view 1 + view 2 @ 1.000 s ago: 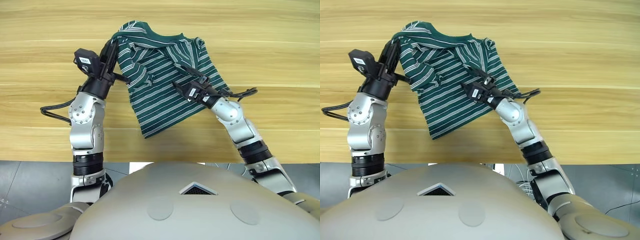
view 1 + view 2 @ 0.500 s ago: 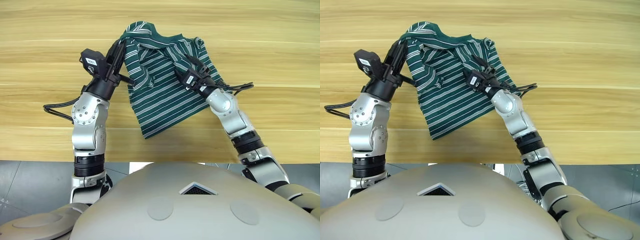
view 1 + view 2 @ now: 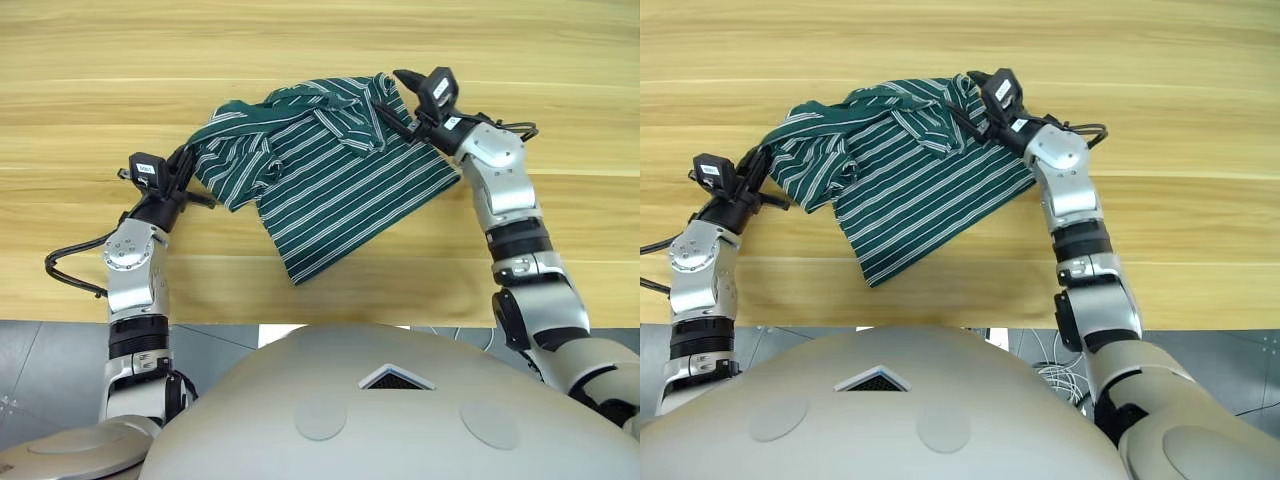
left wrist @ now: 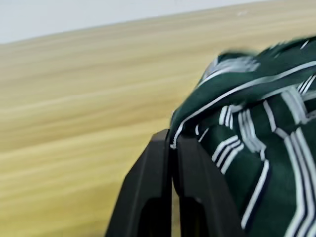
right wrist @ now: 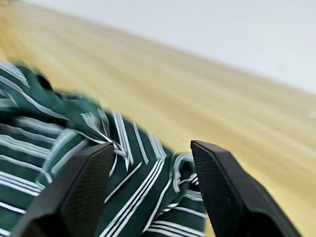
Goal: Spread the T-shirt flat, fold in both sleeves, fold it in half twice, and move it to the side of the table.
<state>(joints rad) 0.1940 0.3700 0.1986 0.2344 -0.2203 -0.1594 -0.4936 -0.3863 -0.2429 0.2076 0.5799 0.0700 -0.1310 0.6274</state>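
Green striped cloth was pinched between the closed fingers of the left gripper (image 4: 172,136) at the left edge of the T-shirt (image 3: 330,190), seemingly so it could be drawn flat. The right gripper (image 3: 393,92) was held open at the T-shirt's far right corner. The T-shirt was laid rumpled on the wooden worktop (image 3: 100,60), not yet spread.

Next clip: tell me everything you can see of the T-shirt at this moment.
The T-shirt is dark green with thin white stripes, soft knit-looking cloth. It lies crumpled, not flat, on the wooden table: the far part is bunched into folds, the near body runs smoother to a corner close to the table's front edge. The left tool is shut on a fold at its left side. The right tool is open at its far right corner; whether it touches is unclear.
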